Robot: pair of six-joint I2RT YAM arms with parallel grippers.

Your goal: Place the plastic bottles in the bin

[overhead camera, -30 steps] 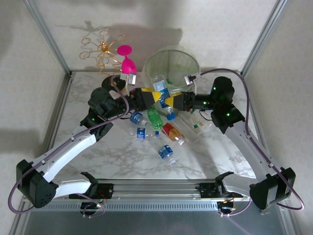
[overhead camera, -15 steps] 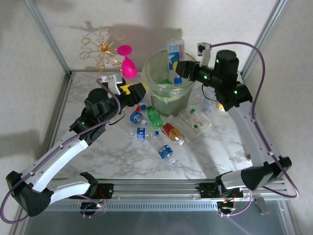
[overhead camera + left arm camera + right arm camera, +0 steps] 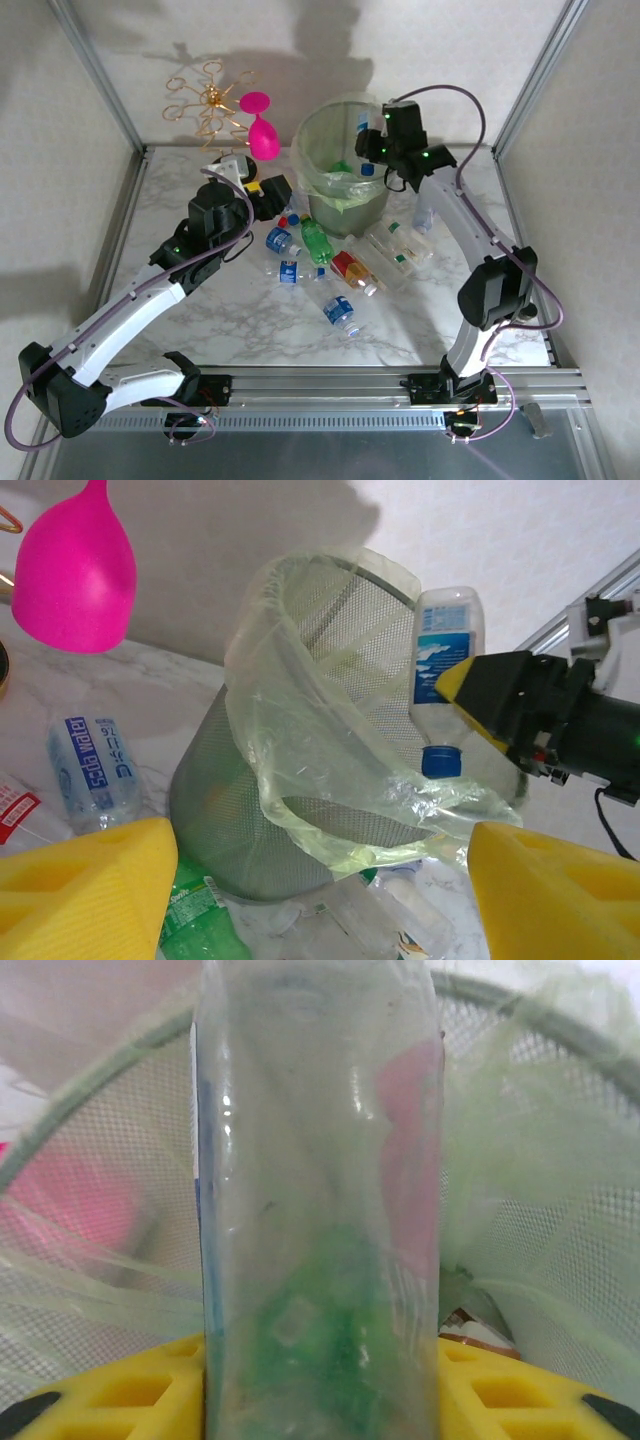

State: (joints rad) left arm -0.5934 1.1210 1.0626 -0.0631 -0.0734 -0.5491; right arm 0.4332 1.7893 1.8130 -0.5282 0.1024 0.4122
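Now right hand (image 3: 369, 142) pinches clear plastic bottle (image 3: 320, 1210) above round mesh bin (image 3: 215, 780); left hand (image 3: 320, 890) spread.

Left gripper (image 3: 320, 880): bin (image 3: 215, 800) wall directly ahead; loose bottles (image 3: 95, 770) beneath (pink goblet (image 3: 75, 570) upper left); mouth above apparently blocked by right gripper (image 3: 468, 685) with held bottle (image 3: 445, 640).

Grey-green mesh bin (image 3: 340, 215), pale green liner (image 3: 300, 740). Upper left of the top view — hot-pink goblet (image 3: 262, 130), gold wire stand (image 3: 205, 105). White table (image 3: 250, 320), grey marble veining. Upper right of the left wrist view, a clear bottle (image 3: 445, 650) — blue-and-white label, blue cap. At the top view's centre, a green bottle (image 3: 316, 241).
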